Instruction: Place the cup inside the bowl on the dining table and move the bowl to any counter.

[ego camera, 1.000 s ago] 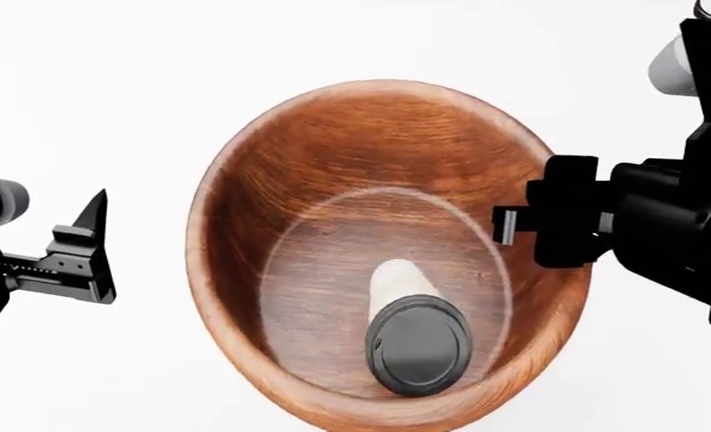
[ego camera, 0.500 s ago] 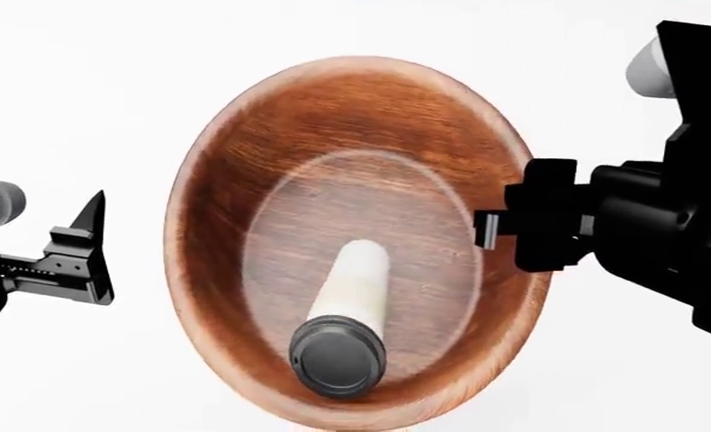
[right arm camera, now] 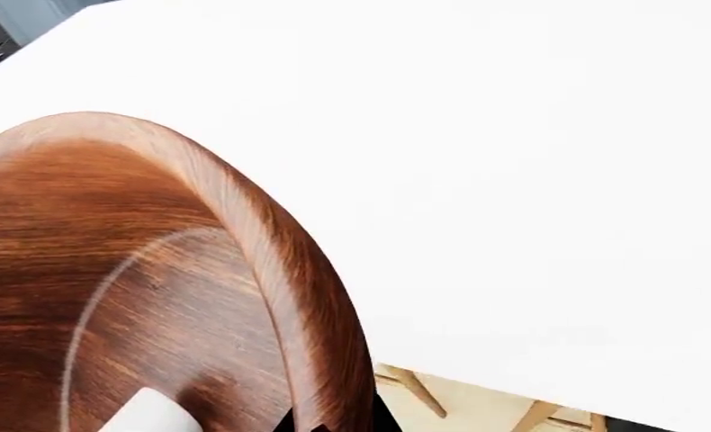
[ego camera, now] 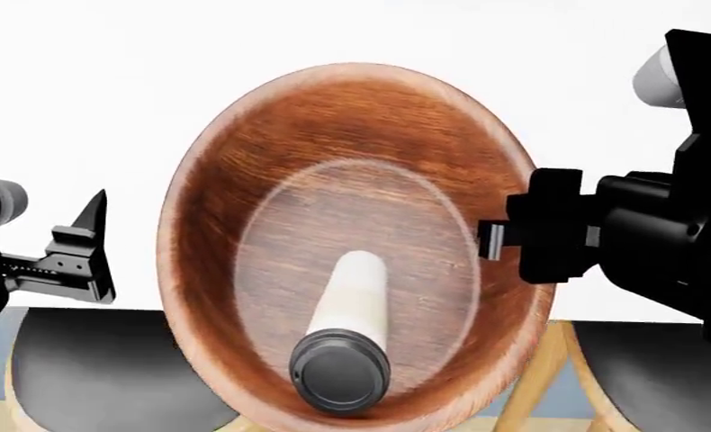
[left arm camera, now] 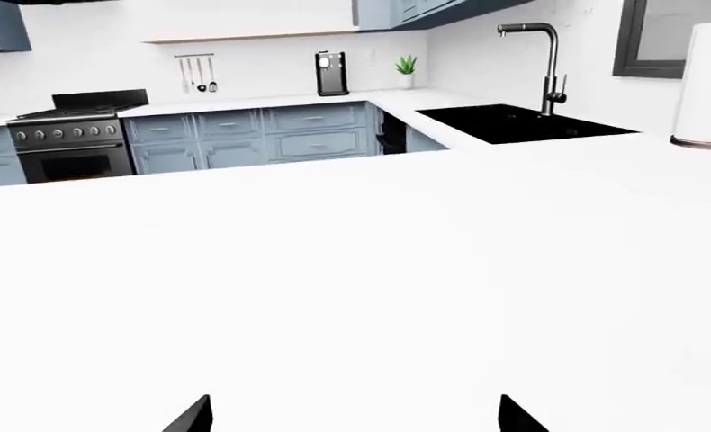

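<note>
The large reddish-brown wooden bowl [ego camera: 355, 117] hangs tilted above the near edge of the white dining table [ego camera: 92, 90]. The cream cup [ego camera: 349, 301] lies on its side on the bowl's pale base, its dark lid [ego camera: 340, 372] toward the near wall. My right gripper [ego camera: 499, 238] is shut on the bowl's right rim. In the right wrist view that rim [right arm camera: 272, 270] runs down between the dark fingers of the right gripper [right arm camera: 331, 425], with a bit of the cup [right arm camera: 151, 416] beside it. My left gripper [ego camera: 97, 247] stands open left of the bowl, apart from it, its tips wide over bare table [left arm camera: 355, 270].
Dark chair seats [ego camera: 103, 369] [ego camera: 656, 378] with wooden legs [ego camera: 535, 369] show below the table edge. In the left wrist view, a white counter with a black sink [left arm camera: 512, 121], faucet [left arm camera: 548, 54] and paper towel roll [left arm camera: 706, 81] lies beyond the table, and a stove [left arm camera: 74, 135] stands at the far wall.
The cup rolled from the right of the bowl's base to the middle. The table's near edge and the chairs have come into the head view under the held bowl. The left gripper has stayed put.
</note>
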Tool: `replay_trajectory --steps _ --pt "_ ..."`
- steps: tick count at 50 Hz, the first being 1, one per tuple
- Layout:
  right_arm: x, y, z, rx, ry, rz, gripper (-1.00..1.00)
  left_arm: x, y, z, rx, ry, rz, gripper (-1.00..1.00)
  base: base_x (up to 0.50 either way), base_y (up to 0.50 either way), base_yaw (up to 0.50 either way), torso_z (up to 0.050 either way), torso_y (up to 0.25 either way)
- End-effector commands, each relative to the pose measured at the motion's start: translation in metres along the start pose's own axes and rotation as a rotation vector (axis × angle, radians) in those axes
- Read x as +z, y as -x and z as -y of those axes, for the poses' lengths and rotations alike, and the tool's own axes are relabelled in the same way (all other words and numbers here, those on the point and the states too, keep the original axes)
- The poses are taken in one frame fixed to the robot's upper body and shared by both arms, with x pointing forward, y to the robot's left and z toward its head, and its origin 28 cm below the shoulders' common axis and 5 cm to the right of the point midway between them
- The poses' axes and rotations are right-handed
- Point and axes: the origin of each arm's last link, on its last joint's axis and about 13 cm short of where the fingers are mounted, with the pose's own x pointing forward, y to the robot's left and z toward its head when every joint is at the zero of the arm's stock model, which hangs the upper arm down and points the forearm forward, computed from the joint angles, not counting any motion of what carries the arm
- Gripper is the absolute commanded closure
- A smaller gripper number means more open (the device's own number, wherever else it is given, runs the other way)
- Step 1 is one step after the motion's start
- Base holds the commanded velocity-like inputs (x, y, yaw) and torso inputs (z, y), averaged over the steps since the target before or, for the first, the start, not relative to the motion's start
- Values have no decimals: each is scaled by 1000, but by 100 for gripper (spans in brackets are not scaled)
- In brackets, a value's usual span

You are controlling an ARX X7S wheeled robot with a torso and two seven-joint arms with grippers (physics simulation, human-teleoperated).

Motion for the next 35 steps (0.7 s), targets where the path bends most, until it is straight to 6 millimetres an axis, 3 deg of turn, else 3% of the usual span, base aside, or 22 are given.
replay_trajectory --steps 1,16,35 --pt "5 5 -2 15 -1 37 100 1 0 0 -1 1 1 -100 -497 350 0 0 0" --pt "4 2 -1 25 -1 35 100 0 0 -2 3 4 -1 -100 -483 359 0 0 0" --pt "0 -1 1 21 -4 59 100 -3 0 -4 9 9 -5 -100 -224 420 0 1 0"
